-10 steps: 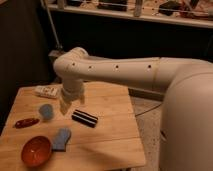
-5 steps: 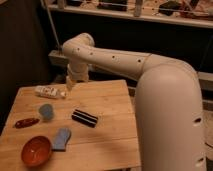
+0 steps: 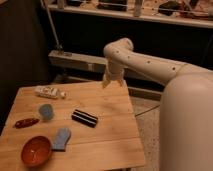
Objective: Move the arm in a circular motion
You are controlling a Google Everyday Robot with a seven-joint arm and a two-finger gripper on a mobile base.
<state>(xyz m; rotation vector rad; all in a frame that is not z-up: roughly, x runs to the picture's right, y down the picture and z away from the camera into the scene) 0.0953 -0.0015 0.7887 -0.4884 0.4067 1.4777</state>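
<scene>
Cream-white arm (image 3: 150,62) comes in from the right, elbow raised, then bends down toward the far edge of the wooden table (image 3: 112,142). Its pale gripper (image 3: 107,81) hangs over that far edge, pointing down; it is part open. Orange bowl (image 3: 36,151) sits at the near left, well apart.

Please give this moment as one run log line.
task: circular arm motion | arm: elbow raised behind table | gripper: pointing down near table's far edge, touching nothing

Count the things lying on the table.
6: bottle far left, cup nearer, red item left edge, bowl near corner, mitt beside it, striped block centre. Gripper over far edge.
</scene>
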